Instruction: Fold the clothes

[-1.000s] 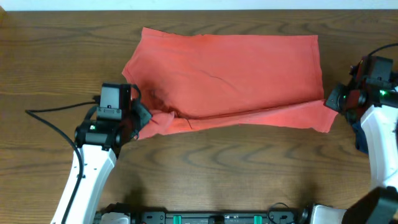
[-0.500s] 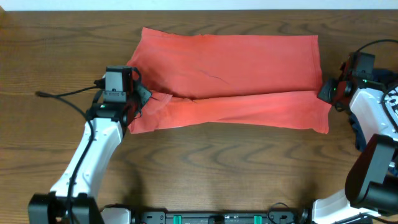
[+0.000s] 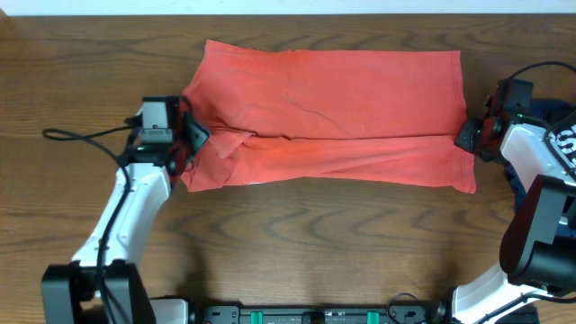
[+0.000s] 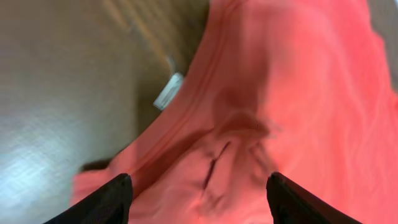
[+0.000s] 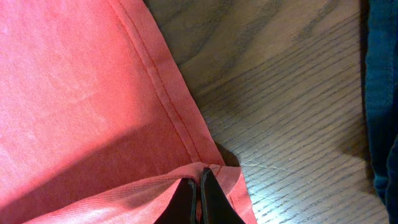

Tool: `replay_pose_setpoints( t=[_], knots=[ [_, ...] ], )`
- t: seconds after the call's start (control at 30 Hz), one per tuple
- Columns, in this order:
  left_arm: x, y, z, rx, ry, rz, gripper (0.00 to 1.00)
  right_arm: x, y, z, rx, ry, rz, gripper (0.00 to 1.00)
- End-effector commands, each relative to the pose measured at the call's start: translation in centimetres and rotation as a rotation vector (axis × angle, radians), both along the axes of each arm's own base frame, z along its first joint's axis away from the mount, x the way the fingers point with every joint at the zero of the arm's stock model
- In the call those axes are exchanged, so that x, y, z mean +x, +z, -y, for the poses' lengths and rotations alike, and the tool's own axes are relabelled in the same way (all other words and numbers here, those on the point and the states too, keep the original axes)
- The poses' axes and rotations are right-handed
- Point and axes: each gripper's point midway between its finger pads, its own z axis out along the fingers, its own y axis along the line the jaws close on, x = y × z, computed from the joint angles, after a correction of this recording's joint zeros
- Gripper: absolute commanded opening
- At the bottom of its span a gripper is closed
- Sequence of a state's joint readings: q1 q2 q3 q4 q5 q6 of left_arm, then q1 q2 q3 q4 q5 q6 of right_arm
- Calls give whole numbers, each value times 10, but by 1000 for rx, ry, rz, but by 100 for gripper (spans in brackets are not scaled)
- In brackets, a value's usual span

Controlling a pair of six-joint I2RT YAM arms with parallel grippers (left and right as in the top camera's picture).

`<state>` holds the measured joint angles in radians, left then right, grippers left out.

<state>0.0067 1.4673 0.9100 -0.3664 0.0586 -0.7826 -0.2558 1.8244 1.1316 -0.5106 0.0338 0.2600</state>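
Both short ends of the T-shirt (image 3: 342,108) are covered — right tool (image 5: 200,186) clamped on the hem, left tool (image 4: 199,180) spread apart — its long axis runs between them.

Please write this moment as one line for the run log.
T-shirt: near strip folded over | left tool: open, over cloth | right tool: shut on hem

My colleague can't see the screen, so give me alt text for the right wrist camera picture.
The right gripper, shut, pinches a folded corner of the red-orange T-shirt at the bottom centre. The shirt's stitched hem runs diagonally across the wooden table, with blue fabric at the right edge.
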Motion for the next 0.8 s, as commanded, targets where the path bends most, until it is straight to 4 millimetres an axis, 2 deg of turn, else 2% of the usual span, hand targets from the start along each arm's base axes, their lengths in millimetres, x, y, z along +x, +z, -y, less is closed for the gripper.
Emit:
replay_pose_setpoints(
  t=[0.0, 0.07, 0.1, 0.2, 0.37, 0.43, 0.57, 0.6, 0.7, 0.77],
  knots=[
    [-18, 9, 9, -15, -121, -23, 70, 0, -1, 4, -13, -6, -3, 1],
    [-42, -1, 10, -6, -152, -127, 67, 0, -1, 4, -12, -3, -3, 1],
    [-55, -9, 10, -10, -154, -184, 57, 0, -1, 4, -11, -2, -2, 1],
    [-66, -21, 10, -9, -160, -243, 56, 0, -1, 3, -8, -1, -2, 1],
    [-71, -42, -2, 49, -139, -319, 56, 0, -1, 3, -7, -1, -5, 1],
    [-68, -50, -8, 82, -126, -332, 56, -1, -1, 3, -7, -1, -6, 1],
    [-59, -64, -7, 75, -125, -336, 55, 0, -1, 3, -7, -1, -5, 1],
    [-59, -67, -6, 68, -125, -343, 51, 0, -1, 3, -8, -1, -5, 1],
    [-61, -74, -3, 50, -136, -363, 19, 0, -1, 3, -8, -1, -5, 1],
    [-59, -74, -3, 54, -144, -358, 6, 0, -1, 3, -8, -1, -4, 1]
  ],
)
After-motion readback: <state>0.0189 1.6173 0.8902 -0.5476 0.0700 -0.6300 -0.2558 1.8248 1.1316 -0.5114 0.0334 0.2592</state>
